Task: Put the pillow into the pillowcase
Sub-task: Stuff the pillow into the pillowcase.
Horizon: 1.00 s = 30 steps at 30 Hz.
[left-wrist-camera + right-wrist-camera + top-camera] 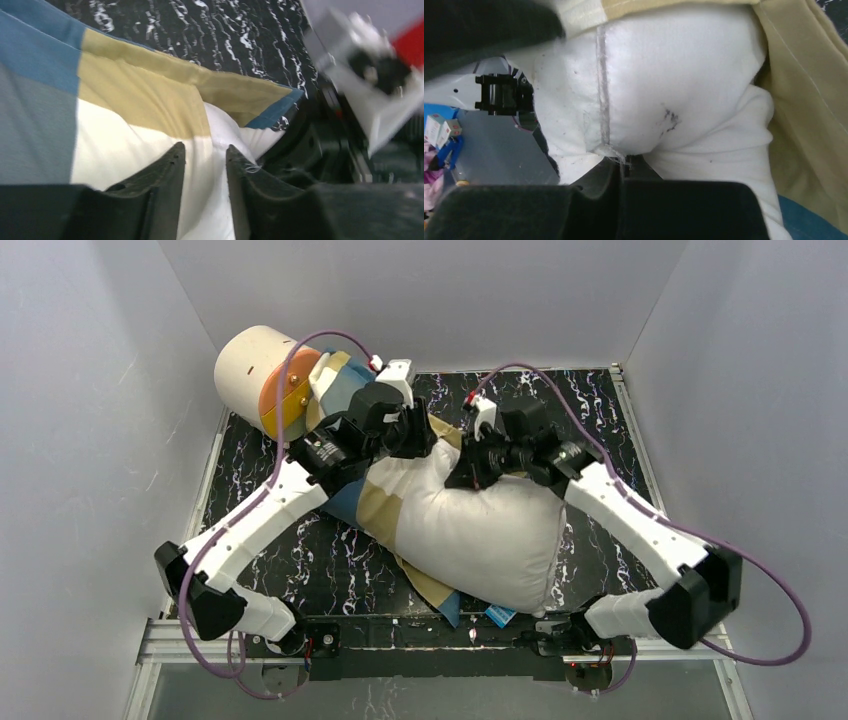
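Observation:
The white pillow (pixel 480 530) lies across the middle of the table, its left part inside the blue, tan and cream pillowcase (pixel 372 502). My left gripper (pixel 415 437) is at the far edge of the case's mouth. In the left wrist view its jaws (pixel 204 150) stand apart over cream cloth, pinching nothing, with the pillowcase (pixel 140 95) ahead and a bulge of the pillow (pixel 222 127) at its opening. My right gripper (pixel 466 472) is on the pillow's top edge. In the right wrist view it (pixel 624 162) is shut on a seam fold of the pillow (pixel 674 75), beside the tan pillowcase (pixel 804 100).
A cream-and-orange cylinder (pixel 262 375) lies at the back left, touching the pillowcase. The black marbled tabletop (pixel 570 405) is walled in by white panels. A small blue-and-white box (pixel 500 615) sits by the front edge under the pillow's corner.

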Motion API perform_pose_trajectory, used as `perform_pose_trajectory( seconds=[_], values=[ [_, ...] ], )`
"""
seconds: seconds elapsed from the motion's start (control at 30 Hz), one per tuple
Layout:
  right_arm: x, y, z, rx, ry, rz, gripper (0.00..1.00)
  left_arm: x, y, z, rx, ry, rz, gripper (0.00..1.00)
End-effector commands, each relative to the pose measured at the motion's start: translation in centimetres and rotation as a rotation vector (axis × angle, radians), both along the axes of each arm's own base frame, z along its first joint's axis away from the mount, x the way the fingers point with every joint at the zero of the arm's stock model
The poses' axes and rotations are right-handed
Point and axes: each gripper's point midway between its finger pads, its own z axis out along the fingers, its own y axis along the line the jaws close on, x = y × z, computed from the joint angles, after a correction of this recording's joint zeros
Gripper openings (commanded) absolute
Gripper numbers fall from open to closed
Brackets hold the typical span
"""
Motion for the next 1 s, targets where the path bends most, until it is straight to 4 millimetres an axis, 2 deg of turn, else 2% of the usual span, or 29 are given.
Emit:
perform_pose_trajectory(
  seconds=[0.0,0.07,0.13,0.3,0.43,0.5,0.53,0.57,0.63,0.67,0.73,0.83,0.9,0.97],
  values=[
    [-2.3,0.8,-0.1,0.023,-0.089,-0.066,0.01,-1.6,7.2,3.4,0.156,-0.025,0.188,0.41],
    [-3.3,0.9,-0.2,0.026,-0.102,-0.085,0.01,-2.3,8.6,3.9,0.186,-0.016,0.220,0.44],
    [-4.1,1.3,-0.1,0.030,-0.121,-0.101,0.01,-2.9,8.8,3.9,0.181,0.007,0.211,0.45],
    [-5.1,2.5,0.9,0.051,-0.174,-0.118,0.01,-3.7,7.7,1.7,0.206,0.076,0.140,0.45],
    [-5.5,3.3,1.0,0.053,-0.175,-0.114,0.01,-4.2,6.1,-0.1,0.189,0.080,0.037,0.55],
    [-5.9,3.9,0.6,0.049,-0.159,-0.111,0.09,-4.4,5.0,-1.1,0.165,0.082,-0.017,0.58],
    [-6.1,4.1,0.5,0.048,-0.148,-0.111,0.16,-4.4,4.9,-1.9,0.179,0.092,-0.027,0.54],
    [-6.3,4.3,0.6,0.055,-0.134,-0.117,0.23,-4.4,5.0,-2.6,0.203,0.104,-0.027,0.45],
    [-6.5,4.7,1.7,0.101,-0.109,-0.134,0.36,-4.3,5.6,-3.7,0.255,0.123,-0.015,0.22],
    [-6.6,4.8,2.6,0.136,-0.101,-0.145,0.43,-4.3,5.9,-3.9,0.267,0.123,-0.008,0.16],
    [-6.4,4.5,4.2,0.203,-0.100,-0.198,0.55,-4.4,6.4,-3.7,0.261,0.109,0.006,0.12],
    [-5.7,3.8,6.5,0.274,-0.135,-0.267,0.60,-4.7,6.3,-2.8,0.207,0.087,0.013,0.11],
    [-5.1,3.6,6.6,0.269,-0.145,-0.298,0.60,-4.9,5.9,-2.1,0.164,0.079,0.005,0.12],
    [-4.7,3.8,5.2,0.222,-0.135,-0.312,0.55,-5.1,5.2,-1.4,0.114,0.074,-0.013,0.14]
  ],
)
